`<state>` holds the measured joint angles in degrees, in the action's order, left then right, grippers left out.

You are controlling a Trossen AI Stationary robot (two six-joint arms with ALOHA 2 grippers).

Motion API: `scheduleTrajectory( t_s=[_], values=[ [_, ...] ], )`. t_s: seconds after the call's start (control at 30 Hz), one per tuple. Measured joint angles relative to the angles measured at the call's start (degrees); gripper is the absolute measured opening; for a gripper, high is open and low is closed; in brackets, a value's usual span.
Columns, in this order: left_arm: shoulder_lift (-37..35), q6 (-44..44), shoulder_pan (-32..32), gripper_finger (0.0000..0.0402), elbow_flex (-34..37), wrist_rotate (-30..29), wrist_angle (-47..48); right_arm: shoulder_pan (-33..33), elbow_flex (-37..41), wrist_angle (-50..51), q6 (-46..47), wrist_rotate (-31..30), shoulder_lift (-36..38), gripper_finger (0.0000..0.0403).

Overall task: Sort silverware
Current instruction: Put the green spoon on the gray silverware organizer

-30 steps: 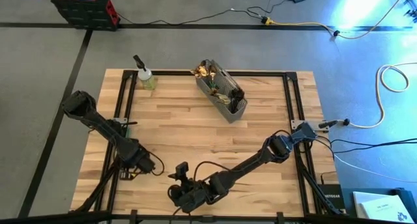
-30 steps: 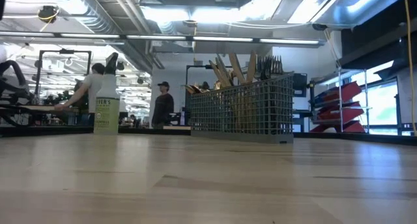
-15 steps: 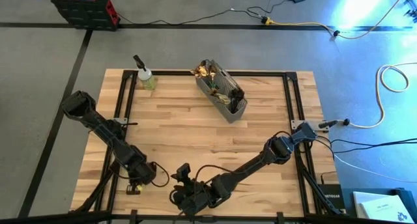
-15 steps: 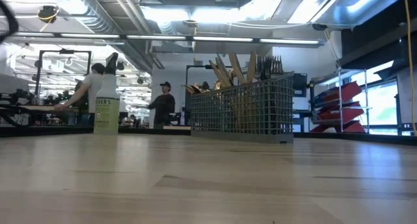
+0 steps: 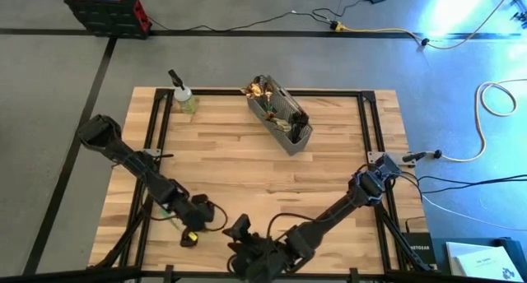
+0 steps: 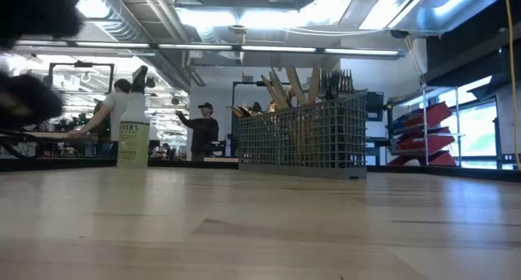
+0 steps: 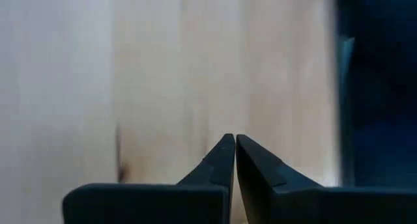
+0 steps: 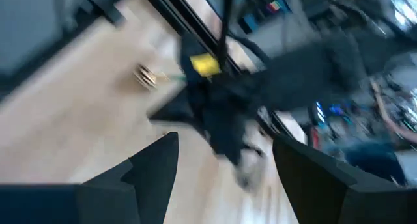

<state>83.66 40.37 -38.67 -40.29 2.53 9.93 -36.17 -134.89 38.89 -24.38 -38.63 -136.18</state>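
The silverware (image 5: 276,104) stands bunched in a grey wire-mesh caddy (image 5: 290,131) at the table's far middle. Gold and dark handles and heads stick out of the caddy's top (image 6: 297,83). My left gripper (image 5: 191,232) hovers over bare wood near the table's near-left part, shut with nothing between its fingers (image 7: 229,140). My right gripper (image 5: 244,240) is close to it at the near edge, open and empty (image 8: 225,146), facing the left arm (image 8: 228,100). Both grippers are far from the caddy.
A small spray bottle with green liquid (image 5: 184,97) stands at the far-left corner, also in the low view (image 6: 132,133). Black frame rails (image 5: 362,118) run along the table's sides. Bare wood (image 5: 247,172) lies between the caddy and the grippers. People stand in the room beyond (image 6: 202,129).
My left gripper has swung toward the table's near edge and to the right, tipping up from pointing steeply down, and stays shut. My right gripper has risen and shifted a little to the right along the near edge, staying open. The caddy and bottle have kept still.
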Motion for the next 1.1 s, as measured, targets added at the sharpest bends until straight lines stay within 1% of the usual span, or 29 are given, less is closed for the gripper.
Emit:
scheduleTrajectory(
  t_s=[0.07, 0.13, 0.27, 0.33, 0.4, 0.5, 0.6, 0.73, 0.9, 1.0, 1.1],
  values=[
    [-1.5, -1.6, 0.3, 0.0, -2.4, 1.2, 0.6, 0.2, 0.0, -1.2, 0.1, 3.9, 0.0, 0.0232],
    [-3.9, -0.2, -1.0, 0.0, -4.8, 0.9, 6.8, 0.6, 0.0, -2.9, 0.1, 5.8, -0.4, 0.0232],
    [-8.9, 5.1, -6.8, 0.0, -8.0, -5.8, 22.2, 1.2, 0.0, -4.4, -6.0, 8.1, -1.0, 0.0238],
    [-11.1, 9.0, -10.1, 0.0, -8.2, -7.9, 26.8, 1.9, 0.0, -7.2, -7.1, 9.9, -1.5, 0.0242],
    [-11.9, 12.6, -13.3, 0.0, -8.2, -9.0, 30.5, 2.9, 0.0, -11.2, -5.9, 13.9, -2.5, 0.0243],
    [-11.5, 14.9, -18.7, 0.0, -7.9, -8.7, 33.5, 4.3, 0.0, -14.8, -6.8, 19.6, -5.1, 0.0243],
    [-10.0, 16.2, -22.7, 0.0, -6.4, -7.7, 34.4, 5.4, 0.1, -18.8, -12.1, 22.5, -8.9, 0.0243],
    [-7.9, 18.6, -25.7, 0.0, -4.2, -7.6, 33.8, 6.4, 0.1, -26.3, -17.3, 22.9, -13.2, 0.0239],
    [-6.5, 19.2, -27.2, 0.0, -2.2, -7.9, 28.6, 8.8, 0.1, -31.3, -22.0, 27.0, -17.5, 0.0209],
    [-5.5, 19.2, -27.4, 0.0, -1.2, -8.3, 26.2, 9.8, 0.2, -34.8, -22.1, 27.2, -19.4, 0.0193],
    [-4.1, 17.7, -27.4, 0.0, -1.2, -9.6, 26.5, 10.2, 0.1, -36.1, -22.2, 28.8, -19.9, 0.0184]
  ],
)
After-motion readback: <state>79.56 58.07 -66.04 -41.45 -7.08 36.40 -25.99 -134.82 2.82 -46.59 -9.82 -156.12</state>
